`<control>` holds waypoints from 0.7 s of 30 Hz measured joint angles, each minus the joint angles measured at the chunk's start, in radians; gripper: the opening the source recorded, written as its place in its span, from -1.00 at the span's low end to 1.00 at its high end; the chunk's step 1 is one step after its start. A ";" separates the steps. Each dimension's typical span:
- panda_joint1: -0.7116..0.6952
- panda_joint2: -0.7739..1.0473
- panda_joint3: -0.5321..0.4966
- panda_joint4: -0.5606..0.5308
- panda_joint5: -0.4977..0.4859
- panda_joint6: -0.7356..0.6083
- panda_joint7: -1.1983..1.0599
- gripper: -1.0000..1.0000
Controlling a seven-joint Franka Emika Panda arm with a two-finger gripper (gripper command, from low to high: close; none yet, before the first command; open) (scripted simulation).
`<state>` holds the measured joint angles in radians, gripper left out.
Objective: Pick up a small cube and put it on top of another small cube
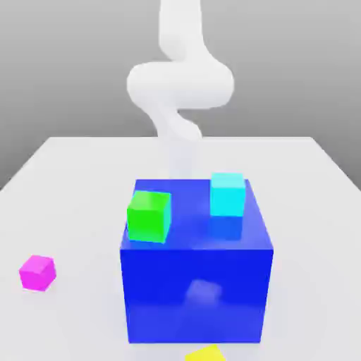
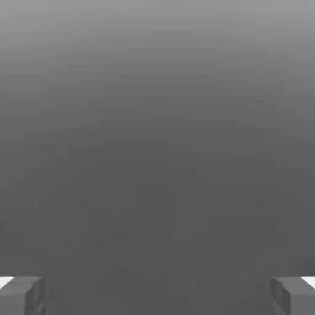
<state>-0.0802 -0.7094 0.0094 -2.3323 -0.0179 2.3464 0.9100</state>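
The arm [image 1: 180,84] is plain matte white, built of thick rounded segments that swell into smooth bulbous joints, with no cables, screws or markings to be seen. The 2 fingers [image 2: 21,295] are blocky and dark grey, each with a white patch at its outer corner.

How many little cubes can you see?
4: a green cube and a light blue cube on the big blue block, a pink cube and a half-seen yellow cube on the table.
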 joint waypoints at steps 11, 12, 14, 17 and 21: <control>-0.305 0.402 -0.022 -0.142 -0.083 0.204 0.490 0.00; -0.328 0.438 -0.030 -0.155 -0.086 0.222 0.531 0.00; -0.368 0.510 -0.051 -0.181 -0.092 0.259 0.612 0.00; -0.420 0.617 -0.090 -0.220 -0.082 0.316 0.721 0.00; -0.504 0.759 -0.128 -0.272 -0.016 0.392 0.827 0.00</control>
<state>-0.5841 0.0494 -0.1188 -2.6041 -0.0343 2.7381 1.7374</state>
